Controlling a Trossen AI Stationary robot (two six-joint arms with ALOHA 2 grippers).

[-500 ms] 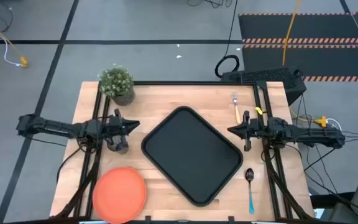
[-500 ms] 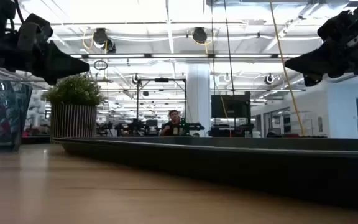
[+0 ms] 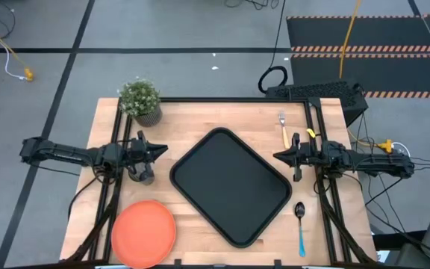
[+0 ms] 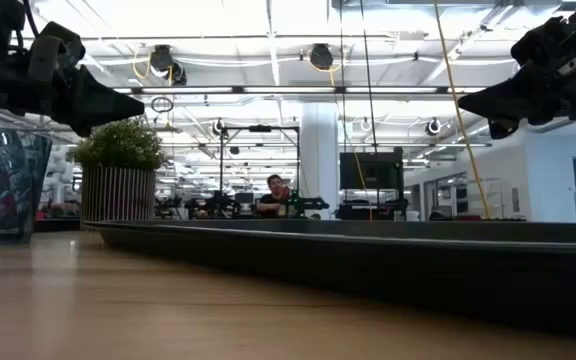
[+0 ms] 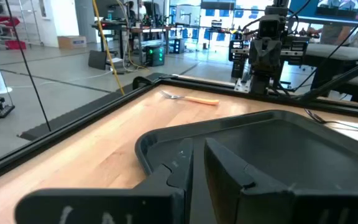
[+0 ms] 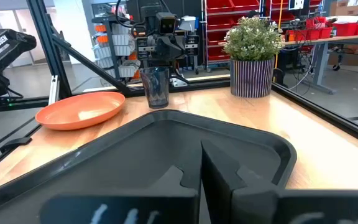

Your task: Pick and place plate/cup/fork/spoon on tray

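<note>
High view: left tool (image 3: 161,151) hovers just above cup (image 3: 145,174) at left of tray (image 3: 230,187), fingers nearly together, nothing gripped. Right tool (image 3: 281,156) at tray's right edge, fully closed, empty. Plate (image 3: 143,232) near surface's front left corner. Fork (image 3: 284,129) behind right tool, spoon (image 3: 300,224) in front of it.

The tray (image 3: 231,184) lies mid-table, turned diagonally. On its left stand the cup (image 3: 145,175) and, behind it, a potted plant (image 3: 141,100); the plate (image 3: 143,232) lies at the front left. On the right, the fork (image 3: 284,129) lies behind, the spoon (image 3: 300,224) in front.
</note>
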